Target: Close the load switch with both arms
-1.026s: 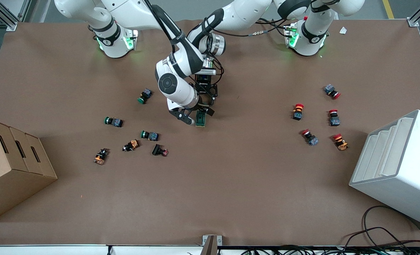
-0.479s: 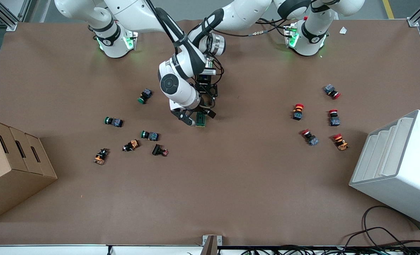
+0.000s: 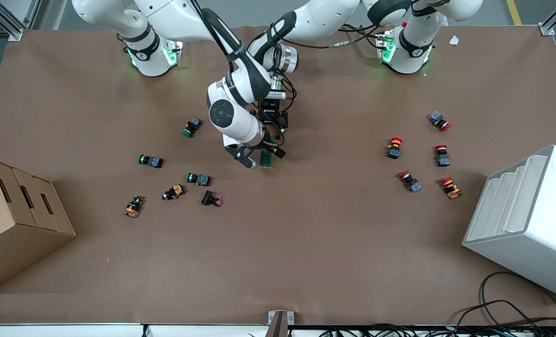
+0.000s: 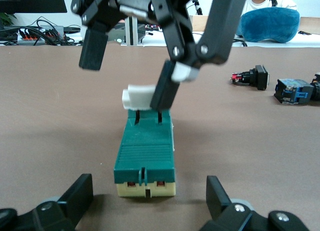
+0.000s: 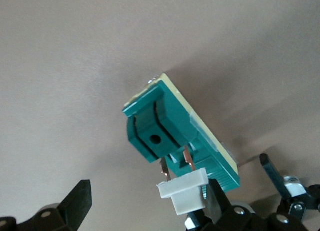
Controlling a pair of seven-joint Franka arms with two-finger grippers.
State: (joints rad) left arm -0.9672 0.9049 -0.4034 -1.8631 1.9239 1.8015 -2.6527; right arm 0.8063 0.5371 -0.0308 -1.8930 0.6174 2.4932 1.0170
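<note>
The load switch (image 3: 266, 158) lies flat on the brown table between the two arms, dark green on a cream base. Its white lever (image 4: 139, 97) stands raised on copper blades at the end nearer the front camera. My left gripper (image 4: 150, 193) is open and low, with a finger on each side of the switch's (image 4: 146, 151) other end, not touching it. My right gripper (image 5: 150, 203) is open over the lever end, and one finger (image 4: 165, 88) rests against the lever (image 5: 186, 190). In the front view the right gripper (image 3: 258, 160) partly hides the left gripper (image 3: 268, 146).
Several green-capped and dark push buttons (image 3: 198, 179) lie toward the right arm's end, with a cardboard box (image 3: 15, 220) at that table edge. Several red-capped push buttons (image 3: 394, 146) lie toward the left arm's end, near a white slotted bin (image 3: 526, 220).
The right arm's wrist has shifted slightly beside the switch and risen a little. The switch and the left gripper stay where they were.
</note>
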